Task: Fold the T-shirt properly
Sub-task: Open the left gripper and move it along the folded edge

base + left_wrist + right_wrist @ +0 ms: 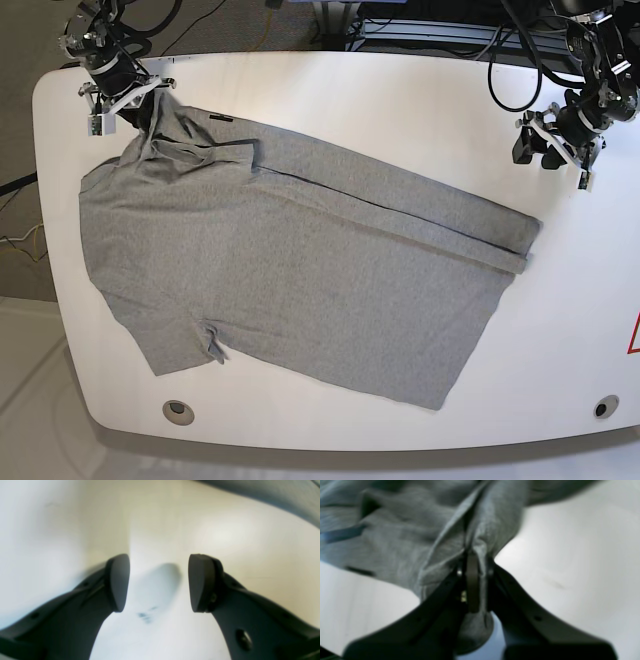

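Note:
The heather-grey T-shirt (pixel 300 260) lies spread on the white table (pixel 400 110), plain side up, with a folded band along its far edge. No lettering shows. My right gripper (pixel 148 108) is at the shirt's far left corner. In the right wrist view it (pixel 473 562) is shut on a bunched fold of the T-shirt (pixel 407 542). My left gripper (pixel 535 150) hangs over bare table off the shirt's far right corner. In the left wrist view it (pixel 159 580) is open and empty, with a shadow on the table between the pads.
Cables (pixel 520 60) hang behind the table's back edge. Two round holes (pixel 179 408) (pixel 600 407) sit near the table's front edge. A red mark (pixel 634 335) shows at the right edge. A blurred grey band (pixel 287 495) crosses the left wrist view's top right.

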Robot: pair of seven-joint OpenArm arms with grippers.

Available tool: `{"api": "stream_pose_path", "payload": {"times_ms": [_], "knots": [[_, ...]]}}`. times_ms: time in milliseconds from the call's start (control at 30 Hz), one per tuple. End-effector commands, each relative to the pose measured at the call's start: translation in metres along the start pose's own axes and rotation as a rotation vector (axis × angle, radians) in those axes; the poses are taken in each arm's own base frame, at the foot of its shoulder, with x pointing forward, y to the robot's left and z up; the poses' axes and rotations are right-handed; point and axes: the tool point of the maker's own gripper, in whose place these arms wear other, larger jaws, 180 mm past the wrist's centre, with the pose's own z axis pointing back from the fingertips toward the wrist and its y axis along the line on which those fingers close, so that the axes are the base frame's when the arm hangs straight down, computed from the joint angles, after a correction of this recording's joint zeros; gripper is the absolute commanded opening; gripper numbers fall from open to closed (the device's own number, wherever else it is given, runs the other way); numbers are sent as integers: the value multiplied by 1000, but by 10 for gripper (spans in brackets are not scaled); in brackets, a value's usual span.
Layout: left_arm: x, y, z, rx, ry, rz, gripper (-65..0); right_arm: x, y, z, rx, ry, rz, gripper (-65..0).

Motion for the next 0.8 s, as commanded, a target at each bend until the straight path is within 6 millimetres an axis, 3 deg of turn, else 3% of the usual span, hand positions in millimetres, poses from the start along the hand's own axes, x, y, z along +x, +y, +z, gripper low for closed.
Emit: {"api": "stream_pose_path", "payload": {"times_ms": [0, 233, 467, 767], "knots": [[21, 3, 8, 15, -46, -42, -309, -8, -4, 3, -13, 44, 18, -626], [51, -9, 23, 24, -121, -125, -309, -7, -4, 3, -13, 43, 18, -626], [87, -3, 52, 94, -231, -180, -309, -5, -3, 2, -10, 39, 21, -626], [106, 13, 54, 141, -269, -171, -287, -5, -3, 2, -10, 39, 21, -626]]}}
